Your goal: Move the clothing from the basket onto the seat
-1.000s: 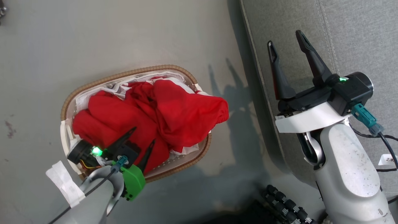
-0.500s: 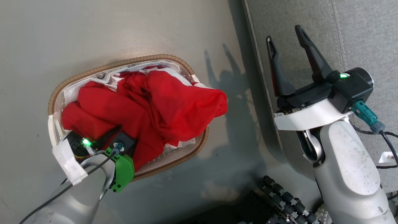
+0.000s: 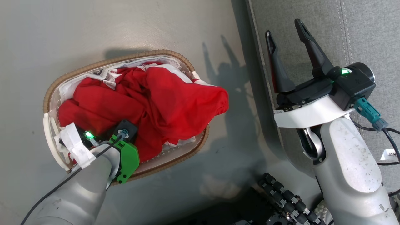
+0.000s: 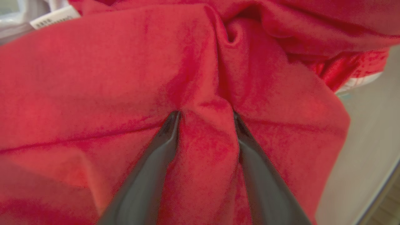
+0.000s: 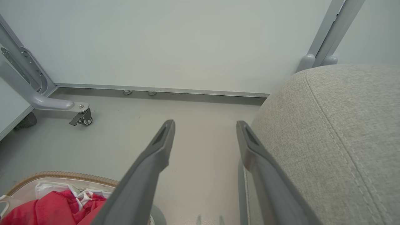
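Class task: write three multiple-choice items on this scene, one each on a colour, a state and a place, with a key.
1. The basket on the floor has a rim that is: A blue; B brown; C black.
2. The right tool, beside the seat, is: A open and empty; B shut on a sock; C shut on the rim.
3. The clothing lies: A on the seat; B on the floor; C in the basket.
Key: 1 B, woven brown band; 2 A, jaws apart, nothing between; 3 C, red heap fills the basket.
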Robot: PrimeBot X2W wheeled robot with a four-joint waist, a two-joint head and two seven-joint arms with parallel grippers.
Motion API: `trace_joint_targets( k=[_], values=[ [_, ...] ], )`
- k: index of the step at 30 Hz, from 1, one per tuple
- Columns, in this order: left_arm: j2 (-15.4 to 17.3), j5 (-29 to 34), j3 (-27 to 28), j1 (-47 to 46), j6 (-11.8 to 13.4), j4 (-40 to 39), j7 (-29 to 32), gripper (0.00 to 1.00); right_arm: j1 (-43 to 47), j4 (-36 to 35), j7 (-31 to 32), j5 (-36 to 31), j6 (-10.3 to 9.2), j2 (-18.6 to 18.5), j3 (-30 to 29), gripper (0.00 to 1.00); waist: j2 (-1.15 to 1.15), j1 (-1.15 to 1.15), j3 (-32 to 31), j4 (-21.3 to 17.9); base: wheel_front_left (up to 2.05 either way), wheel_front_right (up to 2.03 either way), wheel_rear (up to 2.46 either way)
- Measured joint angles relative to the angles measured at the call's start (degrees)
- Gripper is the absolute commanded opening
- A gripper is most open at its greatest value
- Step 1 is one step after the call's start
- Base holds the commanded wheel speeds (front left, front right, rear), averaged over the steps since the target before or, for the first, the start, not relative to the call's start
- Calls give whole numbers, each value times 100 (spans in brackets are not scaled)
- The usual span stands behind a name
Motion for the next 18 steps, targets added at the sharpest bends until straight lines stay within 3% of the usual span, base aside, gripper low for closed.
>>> trace_joint_targets(
  k=[9,18],
  values=[
    [-73,-772,-42,256,0,-143,-265,0,2,188,0,18,0,1,10,100,0,0,-352,25,0,0,0],
    [-186,-1312,-211,720,1,-459,-411,0,223,456,0,-177,0,3,-76,100,0,0,-1099,156,0,0,0]
  ],
)
